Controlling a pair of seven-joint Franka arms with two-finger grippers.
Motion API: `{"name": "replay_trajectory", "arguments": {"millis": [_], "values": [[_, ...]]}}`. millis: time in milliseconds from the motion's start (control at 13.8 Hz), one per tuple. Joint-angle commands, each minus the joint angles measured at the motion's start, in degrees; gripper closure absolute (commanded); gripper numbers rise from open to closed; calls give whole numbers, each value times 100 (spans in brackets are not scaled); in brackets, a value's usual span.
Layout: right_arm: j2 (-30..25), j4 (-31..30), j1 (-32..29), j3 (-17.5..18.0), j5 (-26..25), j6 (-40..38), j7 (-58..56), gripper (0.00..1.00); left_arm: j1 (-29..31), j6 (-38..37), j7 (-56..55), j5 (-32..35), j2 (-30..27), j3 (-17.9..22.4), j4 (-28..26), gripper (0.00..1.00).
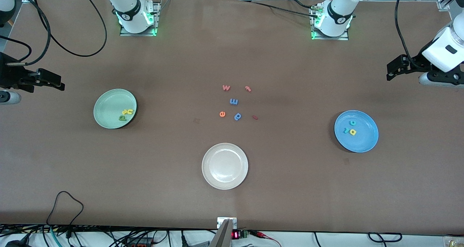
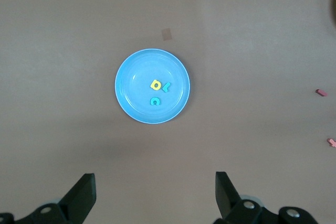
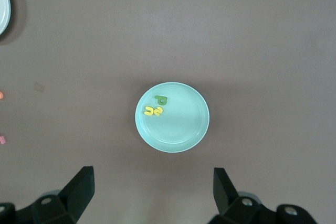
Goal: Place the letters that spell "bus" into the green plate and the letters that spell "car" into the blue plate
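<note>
Since both word sets look sorted already, neither arm has anything to carry: the left gripper (image 1: 393,68) hangs empty w/ jaws spread wide, up in the air over the table edge at the left arm's end, and the right gripper (image 1: 54,81) is likewise released and empty over the right arm's end; both seem parked, prob. backed off so the plates stay in their wrist cams. The green plate (image 1: 105,105), toward the right arm's end, holds the green "b" (image 1: 122,118) w/ the yellow "u" (image 1: 128,112) and the yellow "s" (image 3: 157,110) bunched just beside it, all clustered at one side of the dish rather than its centre. The blue plate (image 1: 366,138), toward the left arm's end, holds the teal "c" (image 1: 352,122), the teal "r" (image 1: 346,130) and the yellow "a" (image 1: 352,132), near each other. Between the plates, mid-table, distractor letters stay loose: an orange "e" (image 1: 222,113), a blue "p"-like letter (image 1: 237,116) etc. Nearer the front cam sits the white plate (image 1: 214,174), w/ nothing in it. My read: task is done or v. nearly so.
</note>
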Motion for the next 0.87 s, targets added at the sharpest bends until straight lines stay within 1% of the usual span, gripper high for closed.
{"name": "replay_trajectory", "arguments": {"millis": [0, 145, 364, 800], "values": [[-282, -242, 372, -221, -210, -125, 98, 0, 1, -124, 149, -65, -19, 19, 64, 0], [-591, -691, 364, -240, -210, -81, 116, 0, 1, -290, 149, -65, -46, 19, 73, 0], [-574, -702, 381, -231, -219, 59, 19, 0, 1, -238, 149, -65, -19, 28, 73, 0], [-565, -702, 381, -231, -219, 59, 28, 0, 10, -247, 157, -65, -28, 28, 73, 0]]}}
